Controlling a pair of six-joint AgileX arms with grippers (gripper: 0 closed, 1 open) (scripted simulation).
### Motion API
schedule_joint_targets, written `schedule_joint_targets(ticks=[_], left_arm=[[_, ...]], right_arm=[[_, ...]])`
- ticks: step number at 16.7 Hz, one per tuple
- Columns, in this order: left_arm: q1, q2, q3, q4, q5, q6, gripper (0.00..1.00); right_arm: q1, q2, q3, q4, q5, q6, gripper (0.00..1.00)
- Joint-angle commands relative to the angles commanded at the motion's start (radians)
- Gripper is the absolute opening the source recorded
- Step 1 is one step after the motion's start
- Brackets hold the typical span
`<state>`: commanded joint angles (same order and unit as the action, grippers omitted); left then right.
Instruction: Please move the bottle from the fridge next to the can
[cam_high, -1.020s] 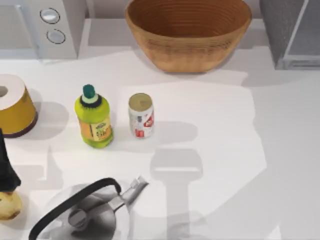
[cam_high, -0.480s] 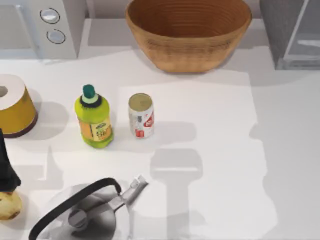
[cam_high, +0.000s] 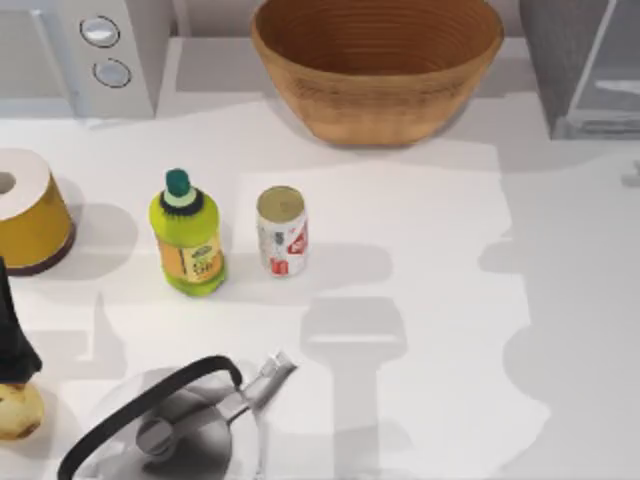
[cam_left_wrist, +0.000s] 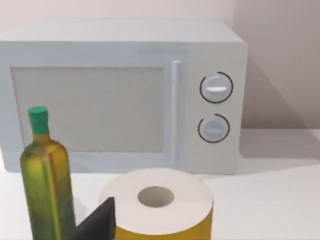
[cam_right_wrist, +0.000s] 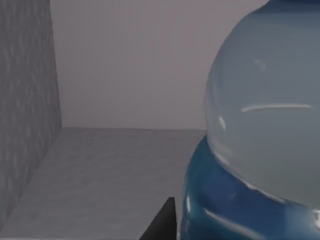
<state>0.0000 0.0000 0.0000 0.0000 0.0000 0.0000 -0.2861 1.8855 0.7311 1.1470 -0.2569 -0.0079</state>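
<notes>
Right wrist view: the bottle (cam_right_wrist: 265, 130) looms very close, pale-blue body above a blue label band, at the fridge (cam_right_wrist: 25, 115), speckled wall to one side. A dark finger tip (cam_right_wrist: 162, 222) of the right gripper sits just beside the bottle's blue body; whether the jaws are spread or already pinching cannot be told from this angle. Top view: the fridge (cam_high: 585, 70) occupies the far right corner; the can (cam_high: 282, 231) stands mid-table, just right of a yellow-green bottle (cam_high: 188, 236), with a wicker basket (cam_high: 376, 65) behind and a kettle (cam_high: 165, 420) in front. Left arm parked at the left edge; its wrist view looks at the microwave (cam_left_wrist: 125, 95), a paper roll (cam_left_wrist: 157, 202) and an olive bottle (cam_left_wrist: 46, 175). Step in hand, as judged: bringing the bottle out of the fridge toward the can. To do it well, make sure the grip is firm, draw straight out clear of the frame, then set it upright on the open surface right of the can.
</notes>
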Motion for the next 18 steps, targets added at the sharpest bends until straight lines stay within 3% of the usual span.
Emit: schedule_joint_targets(ticks=[4,13,16,18], left_arm=[[0.000,0.000,0.000,0.000,0.000,0.000,1.00],[0.000,0.000,0.000,0.000,0.000,0.000,1.00],[0.000,0.000,0.000,0.000,0.000,0.000,1.00],[0.000,0.000,0.000,0.000,0.000,0.000,1.00]], right_arm=[[0.223,0.085,-0.001,0.082,0.220,-0.001,0.00],[0.901,0.232,-0.035,0.265,0.888,0.001,0.00],[1.006,0.243,-0.045,0.292,0.993,0.001,0.00],[1.022,0.243,-0.047,0.296,1.010,0.001,0.00]])
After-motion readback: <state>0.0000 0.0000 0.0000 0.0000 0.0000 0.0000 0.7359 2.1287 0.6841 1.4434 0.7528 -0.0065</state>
